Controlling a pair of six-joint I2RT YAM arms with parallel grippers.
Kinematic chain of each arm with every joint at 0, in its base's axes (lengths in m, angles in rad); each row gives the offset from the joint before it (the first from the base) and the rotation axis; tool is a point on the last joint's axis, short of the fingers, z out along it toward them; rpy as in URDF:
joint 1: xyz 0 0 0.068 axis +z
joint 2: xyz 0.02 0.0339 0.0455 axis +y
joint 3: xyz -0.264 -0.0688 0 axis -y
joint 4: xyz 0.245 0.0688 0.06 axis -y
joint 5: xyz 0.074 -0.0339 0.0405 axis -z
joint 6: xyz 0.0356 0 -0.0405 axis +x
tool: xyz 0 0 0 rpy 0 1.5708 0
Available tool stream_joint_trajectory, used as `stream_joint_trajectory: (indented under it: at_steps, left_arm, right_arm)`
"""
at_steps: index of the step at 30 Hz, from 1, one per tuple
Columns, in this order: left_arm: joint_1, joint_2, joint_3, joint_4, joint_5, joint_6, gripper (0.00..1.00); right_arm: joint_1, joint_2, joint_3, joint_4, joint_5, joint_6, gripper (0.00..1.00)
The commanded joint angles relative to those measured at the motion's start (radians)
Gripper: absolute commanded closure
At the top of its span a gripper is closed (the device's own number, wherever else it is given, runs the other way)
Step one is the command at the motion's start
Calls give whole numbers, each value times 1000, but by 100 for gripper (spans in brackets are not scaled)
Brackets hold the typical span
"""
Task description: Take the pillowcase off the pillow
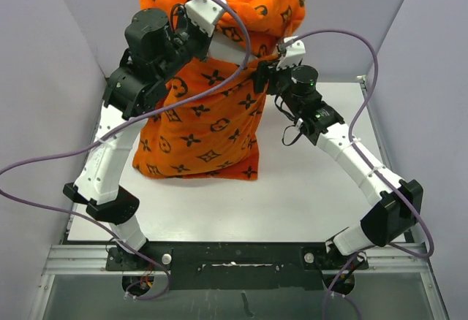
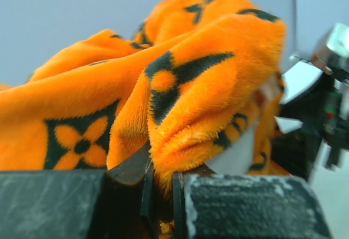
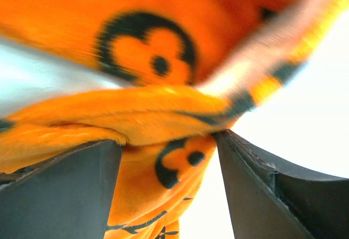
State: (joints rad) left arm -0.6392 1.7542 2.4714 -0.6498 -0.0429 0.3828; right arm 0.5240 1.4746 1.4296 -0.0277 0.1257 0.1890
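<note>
Pillowcase point(image 1: 208, 126) hangs tall over the worktop point(image 1: 307, 196), its lower hem resting on the surface nearest the arm bases and the rest lifted toward the back wall. It is plush, limp and light, so it should bunch and stretch rather than hold shape; the filling inside likely adds bulk and drag. Midway up its right side, the right pincer point(image 3: 169, 157) has its fingers set fairly wide, not yet clamped on the orange cloth between them. Farthest back, at the top, the left pincer point(image 2: 162, 187) is nearly closed, nipping a thin fold. A white patch beside it may be the pillow point(image 2: 240, 154). The best hold is probably cloth alone, near that opening.
</note>
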Motion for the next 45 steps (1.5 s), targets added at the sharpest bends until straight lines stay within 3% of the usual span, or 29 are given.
stream_joint_trajectory:
  at_steps: [1,9,15,20,33,37,39,43,45]
  left_arm:
    - [-5,-204,8,83,99,-194,100]
    - [-3,-310,-201,-20,278,-362,100]
    - [-2,-290,-213,-59,317,-422,100]
    - [-3,-290,-206,-61,338,-471,100]
    - [-5,-292,-190,-79,368,-483,100]
    - [-5,-286,-166,-90,385,-491,100]
    - [-5,-282,-154,-99,393,-495,100]
    - [-5,-285,-143,-115,401,-501,100]
    - [-5,-286,-135,-123,407,-502,100]
  right_arm:
    - [-32,-1,45,144,104,-53,30]
    - [201,-287,-149,263,30,-81,26]
    - [380,-324,-129,281,-46,-139,27]
    - [383,-252,10,166,-172,-143,27]
    - [321,-114,116,14,-180,-223,22]
    - [314,-84,86,18,-178,-276,27]
    - [310,-70,66,43,-157,-287,35]
    - [307,-50,66,77,-129,-289,58]
    - [315,-50,68,89,-114,-296,83]
